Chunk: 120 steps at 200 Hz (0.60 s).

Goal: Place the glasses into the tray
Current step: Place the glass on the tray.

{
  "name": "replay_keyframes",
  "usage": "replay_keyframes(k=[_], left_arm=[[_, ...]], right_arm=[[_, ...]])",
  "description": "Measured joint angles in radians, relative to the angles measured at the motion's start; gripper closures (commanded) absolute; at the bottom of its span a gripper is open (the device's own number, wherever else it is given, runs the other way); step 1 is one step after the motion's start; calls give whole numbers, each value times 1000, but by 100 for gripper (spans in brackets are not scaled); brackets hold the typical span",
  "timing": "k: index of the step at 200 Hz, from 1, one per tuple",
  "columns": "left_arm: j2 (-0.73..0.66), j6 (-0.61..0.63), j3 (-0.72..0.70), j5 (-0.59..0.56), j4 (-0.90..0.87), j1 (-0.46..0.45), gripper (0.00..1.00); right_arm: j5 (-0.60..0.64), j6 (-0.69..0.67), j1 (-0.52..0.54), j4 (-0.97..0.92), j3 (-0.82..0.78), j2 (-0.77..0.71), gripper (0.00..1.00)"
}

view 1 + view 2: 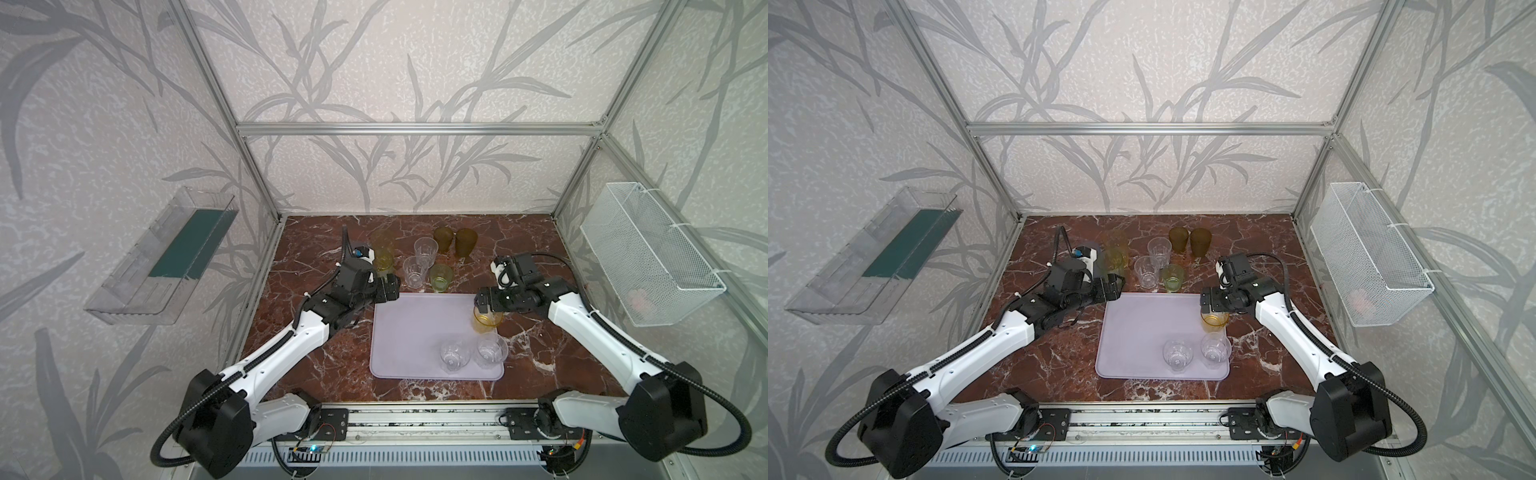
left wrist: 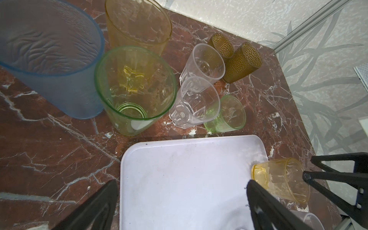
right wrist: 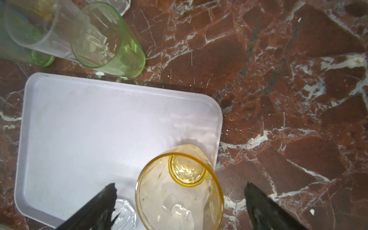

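Spread wide, the right claw (image 3: 181, 186) straddles a short yellow glass (image 3: 175, 199). A gap shows on each side between finger and glass wall, so nothing is pinched. This glass stands upright in the tray (image 3: 89, 123), just inside its right-hand rim. Nearer the tray's front right corner, a clear glass (image 1: 455, 355) and a second clear glass (image 1: 492, 351) stand side by side, close to the yellow one.

The left claw (image 2: 182, 182) is likewise spread and empty, hanging above the tray's far left corner. Just beyond that corner, off the tray, stands a tall green glass (image 2: 135, 89), with a tall blue-grey glass (image 2: 47, 55) and a tall yellow glass (image 2: 139, 23) right beside it.

Past the tray's far edge, on the red marble worktop (image 1: 316, 365), a short green glass (image 1: 440, 277) sits nearest the rim. Two clear faceted tumblers (image 1: 415, 272) stand next to it, one behind the other. Farther from the tray, a pair of amber-brown dimpled glasses (image 1: 466, 243) stands close together. None of these touches the tray.
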Motion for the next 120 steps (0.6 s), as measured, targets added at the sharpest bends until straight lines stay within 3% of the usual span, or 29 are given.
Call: replay_keyframes(k=[44,120], left_arm=[[70,0,44,21,-14,-26,2],[160,-2,77,42,-8,-59,2]], right_arm=[[-37,3,0,58,-49,-84,1],[-172,32,-45,98,-83,-85,1]])
